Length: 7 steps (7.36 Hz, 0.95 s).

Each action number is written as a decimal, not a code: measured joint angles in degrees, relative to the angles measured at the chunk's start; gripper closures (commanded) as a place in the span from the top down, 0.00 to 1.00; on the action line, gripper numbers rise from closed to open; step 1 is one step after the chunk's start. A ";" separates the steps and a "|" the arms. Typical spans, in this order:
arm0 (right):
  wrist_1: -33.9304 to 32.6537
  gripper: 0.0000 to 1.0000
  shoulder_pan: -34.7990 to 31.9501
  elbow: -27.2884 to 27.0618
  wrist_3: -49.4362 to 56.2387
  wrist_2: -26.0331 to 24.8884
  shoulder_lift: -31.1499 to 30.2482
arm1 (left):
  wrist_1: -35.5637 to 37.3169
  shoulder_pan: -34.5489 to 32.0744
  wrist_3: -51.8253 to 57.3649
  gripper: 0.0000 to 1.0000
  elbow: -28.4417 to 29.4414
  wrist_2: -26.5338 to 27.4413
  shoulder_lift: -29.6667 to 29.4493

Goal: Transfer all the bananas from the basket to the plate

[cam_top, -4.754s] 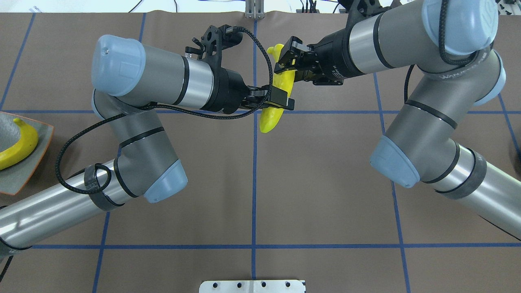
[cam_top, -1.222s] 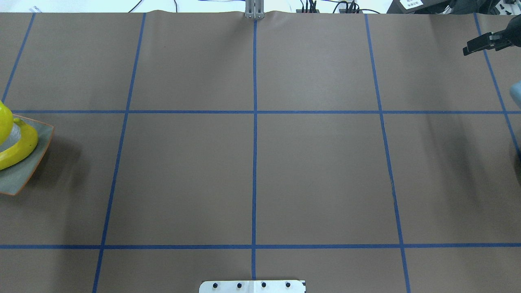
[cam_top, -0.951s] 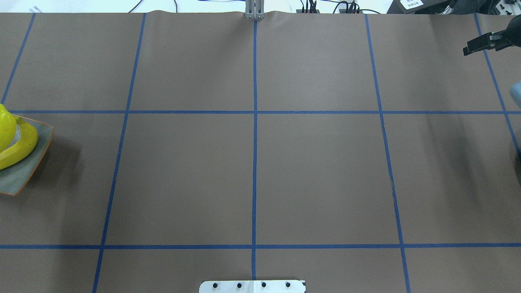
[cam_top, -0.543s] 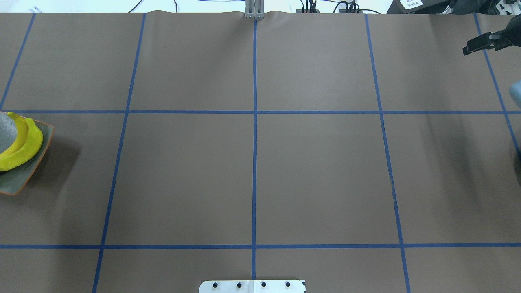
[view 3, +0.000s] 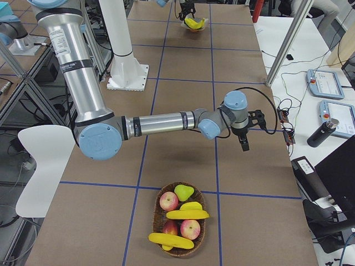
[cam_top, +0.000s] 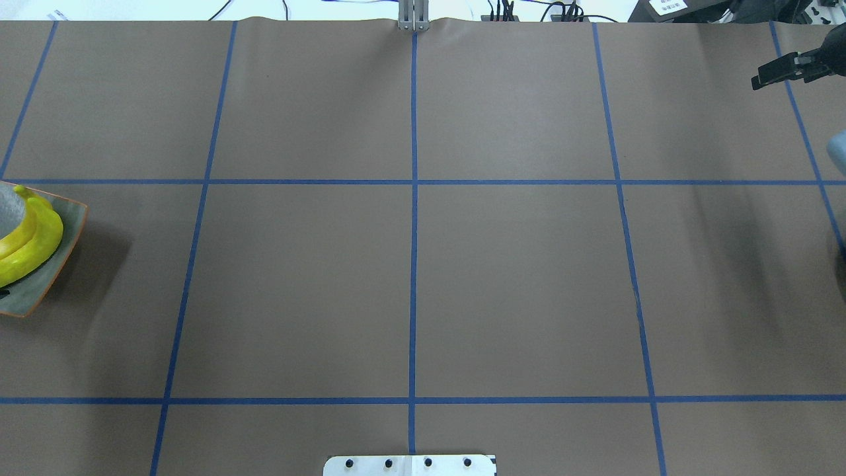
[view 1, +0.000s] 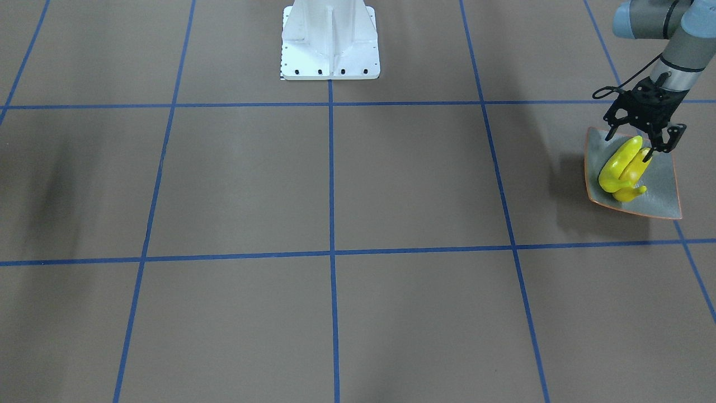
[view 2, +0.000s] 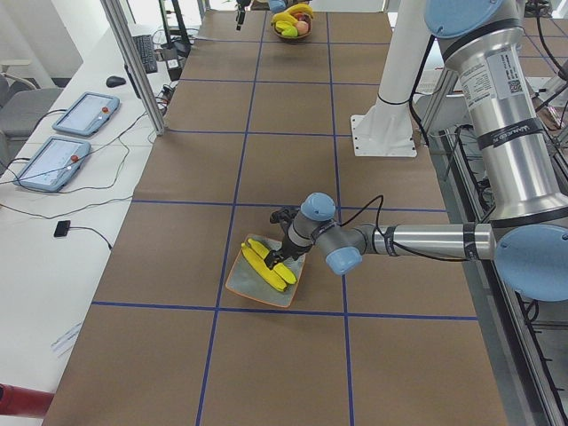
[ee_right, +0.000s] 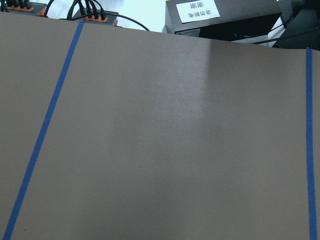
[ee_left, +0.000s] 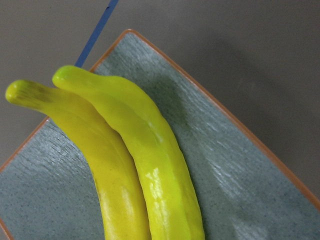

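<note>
Two yellow bananas (view 1: pixel 621 168) lie side by side on the grey plate (view 1: pixel 660 193) with the orange rim. They also show in the left wrist view (ee_left: pixel 150 160) and at the overhead view's left edge (cam_top: pixel 30 244). My left gripper (view 1: pixel 630 146) hangs just over them, jaws apart and empty. The basket (view 3: pixel 155 219) holds two more bananas (view 3: pixel 187 214). My right gripper (cam_top: pixel 757 82) hovers above bare table near the basket. It is open.
Apples (view 3: pixel 169 200) and a pear (view 3: pixel 183 192) share the basket. The white robot base (view 1: pixel 330 39) stands at mid-table on the robot's side. A black box and cables (ee_right: pixel 220 17) lie past the table's far edge.
The banana both grippers held over mid-table earlier has been carried to the plate. In the last second the left gripper lowered it beside the first banana. The right gripper has moved away towards the basket.
</note>
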<state>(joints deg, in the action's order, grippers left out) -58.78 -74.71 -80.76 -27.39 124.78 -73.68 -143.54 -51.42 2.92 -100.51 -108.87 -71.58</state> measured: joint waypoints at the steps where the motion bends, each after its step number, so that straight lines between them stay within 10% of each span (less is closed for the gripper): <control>1: 0.10 1.00 -0.92 -0.09 0.60 1.41 -0.60 | 0.44 -1.28 -2.20 1.00 -0.10 -2.39 -2.63; 7: 0.41 1.00 -13.65 0.09 25.06 6.21 -15.65 | 4.18 -10.68 -15.99 1.00 0.62 -16.82 -17.46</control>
<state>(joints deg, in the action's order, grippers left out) -58.37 -88.36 -80.66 -2.34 130.99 -89.32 -139.35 -62.10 -13.07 -99.89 -125.69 -89.04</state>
